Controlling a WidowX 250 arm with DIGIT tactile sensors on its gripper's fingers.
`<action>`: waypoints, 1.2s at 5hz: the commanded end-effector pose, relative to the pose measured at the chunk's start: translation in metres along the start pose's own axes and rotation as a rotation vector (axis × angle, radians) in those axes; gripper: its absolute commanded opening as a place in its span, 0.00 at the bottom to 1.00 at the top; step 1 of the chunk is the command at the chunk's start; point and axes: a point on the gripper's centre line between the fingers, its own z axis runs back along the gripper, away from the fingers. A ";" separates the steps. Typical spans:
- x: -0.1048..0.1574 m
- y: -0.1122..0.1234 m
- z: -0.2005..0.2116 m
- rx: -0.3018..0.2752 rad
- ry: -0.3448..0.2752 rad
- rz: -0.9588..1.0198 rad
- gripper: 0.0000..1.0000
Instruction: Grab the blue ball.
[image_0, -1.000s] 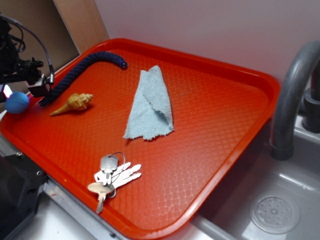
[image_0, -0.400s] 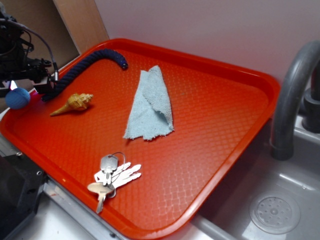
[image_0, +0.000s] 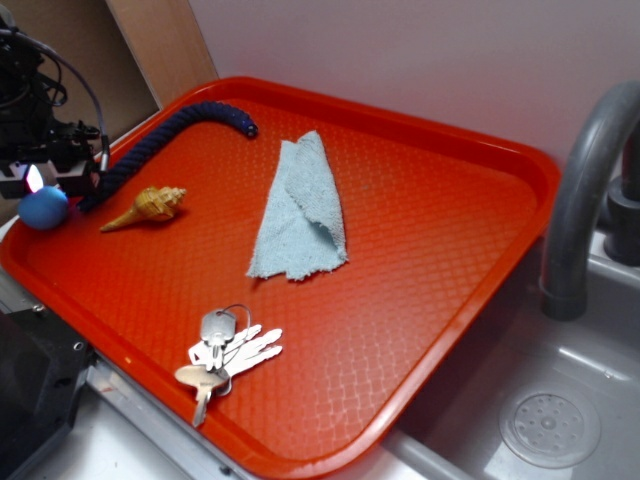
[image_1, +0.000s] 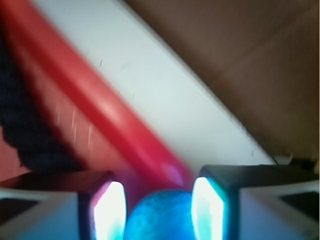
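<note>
Hanging at the far left end of the red tray (image_0: 440, 300), the pincer (image_0: 38, 185) has its two pads on either side of the blue ball (image_0: 43, 208). In the wrist view the ball (image_1: 161, 216) sits between the glowing fingers (image_1: 111, 210), which close in on both flanks; the blur makes actual contact hard to confirm, yet the ball looks clamped between them.

Being round, the ball has no long axis of its own. The dark navy rope (image_0: 160, 135) starts just beside the pincer and runs away from it across the tray in a long curve, its far end hooking toward the pale blue cloth (image_0: 300, 210). In the wrist view the rope (image_1: 25, 125) shows as a dark mass to one side of the pincer, with the tray's red rim (image_1: 100, 110) crossing diagonally ahead of the ball.

A seashell (image_0: 150, 206) lies near the pincer, pointed tip toward the tray's near edge. The bunch of keys (image_0: 225, 350) lies well apart from the pincer. A grey faucet (image_0: 580, 200) and sink (image_0: 550, 420) stand beyond the tray's opposite end.
</note>
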 end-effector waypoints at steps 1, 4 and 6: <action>-0.028 0.017 0.015 -0.028 -0.001 -0.060 0.00; -0.037 0.018 0.031 -0.070 0.028 -0.063 0.00; -0.035 0.015 0.035 -0.065 0.031 -0.029 0.00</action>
